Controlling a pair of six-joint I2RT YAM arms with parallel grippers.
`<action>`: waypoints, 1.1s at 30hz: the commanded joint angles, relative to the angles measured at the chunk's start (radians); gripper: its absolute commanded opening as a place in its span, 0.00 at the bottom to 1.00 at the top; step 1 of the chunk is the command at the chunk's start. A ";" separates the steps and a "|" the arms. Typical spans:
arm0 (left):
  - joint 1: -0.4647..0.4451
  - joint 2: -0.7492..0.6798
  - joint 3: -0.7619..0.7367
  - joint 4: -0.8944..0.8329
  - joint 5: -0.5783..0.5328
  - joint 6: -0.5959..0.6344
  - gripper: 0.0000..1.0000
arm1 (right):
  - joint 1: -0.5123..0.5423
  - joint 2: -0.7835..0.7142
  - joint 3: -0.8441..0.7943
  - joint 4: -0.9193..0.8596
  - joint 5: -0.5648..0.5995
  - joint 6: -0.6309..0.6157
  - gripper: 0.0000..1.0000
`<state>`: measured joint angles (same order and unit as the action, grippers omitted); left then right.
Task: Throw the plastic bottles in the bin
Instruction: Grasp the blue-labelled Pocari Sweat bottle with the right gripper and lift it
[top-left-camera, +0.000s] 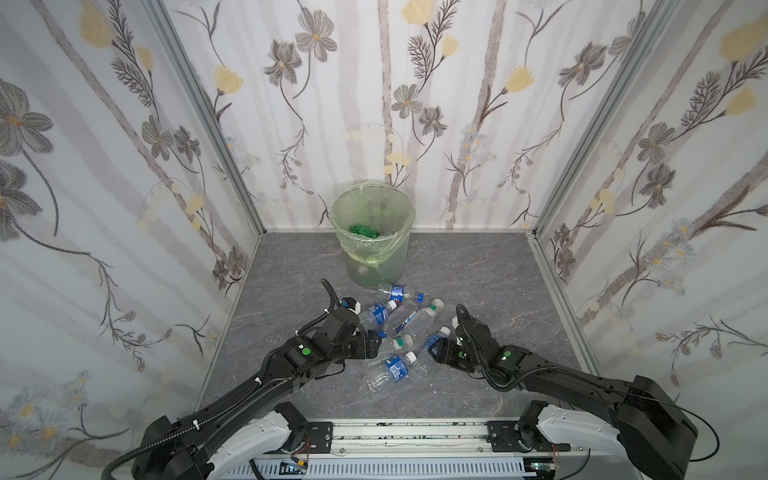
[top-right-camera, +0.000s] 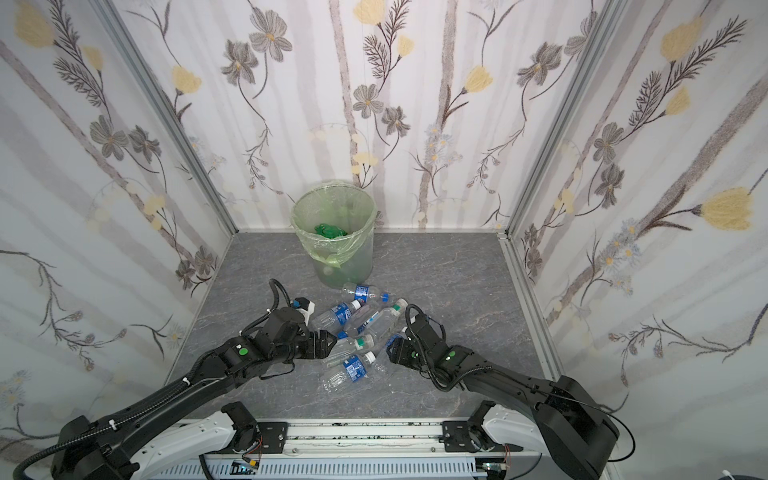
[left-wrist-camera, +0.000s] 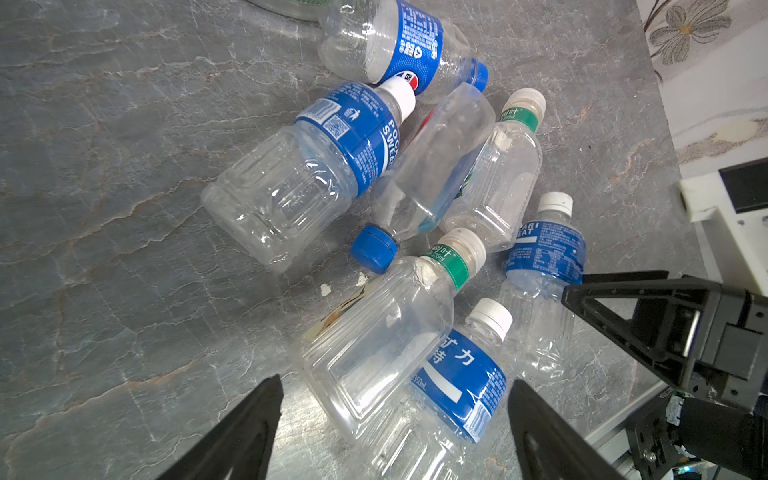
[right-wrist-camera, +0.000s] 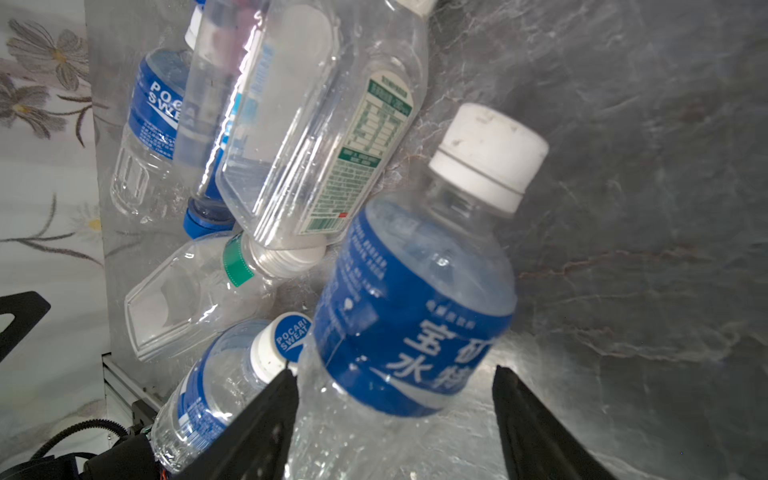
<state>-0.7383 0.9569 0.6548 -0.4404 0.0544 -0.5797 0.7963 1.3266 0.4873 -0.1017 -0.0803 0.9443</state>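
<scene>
- Left gripper (left-wrist-camera: 397, 380): released, jaws spread wide with nothing clamped. It hangs low at the left edge of the bottles (top-left-camera: 409, 318), pointing right.
- In the left wrist view its fingers (left-wrist-camera: 245, 436) stand on either side of the base of a green-band bottle (left-wrist-camera: 374, 345). Bare floor (top-left-camera: 291, 270) shows between one finger and the plastic.
- A blue-label bottle (left-wrist-camera: 461, 386) lies beside the green-band bottle and touches it. Its lower end also sits between the jaws.
- Bottles: seven lie on their sides in a loose heap on the grey floor, between the two grippers and in front of the bin (top-left-camera: 395, 266). All are clear, and several touch or cross.
- Bin: upright at the back centre, near the rear wall, with a green bag folded over its rim. Green plastic (top-left-camera: 365, 230) lies inside, too small to tell apart.
- Pepsi bottle (top-left-camera: 397, 292): it has a blue cap and lies just beside the bin's foot, the farthest of the heap.
- Right gripper (right-wrist-camera: 394, 372): low at the right edge of the heap, pointing left.
- A white-cap bottle (right-wrist-camera: 415, 299) with a blue label sits between its jaws, cap away from the wrist and slightly blurred. One finger (right-wrist-camera: 270, 428) lies against the bottle's side, but a strip of floor shows by the other. There is no telling whether the jaws grasp the bottle or only flank it.
</scene>
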 joint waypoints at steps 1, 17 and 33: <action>0.002 0.008 0.011 0.025 0.009 -0.003 0.86 | 0.000 0.044 0.036 -0.027 0.009 -0.070 0.78; -0.014 0.060 0.011 0.034 0.090 0.058 0.84 | -0.015 0.148 0.093 -0.119 0.095 -0.166 0.62; -0.078 0.078 0.013 0.039 0.005 0.039 0.83 | -0.068 -0.240 0.248 -0.195 0.162 -0.374 0.43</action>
<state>-0.8162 1.0561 0.6636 -0.4210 0.1028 -0.5137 0.7292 1.1431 0.6762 -0.3393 0.0410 0.6624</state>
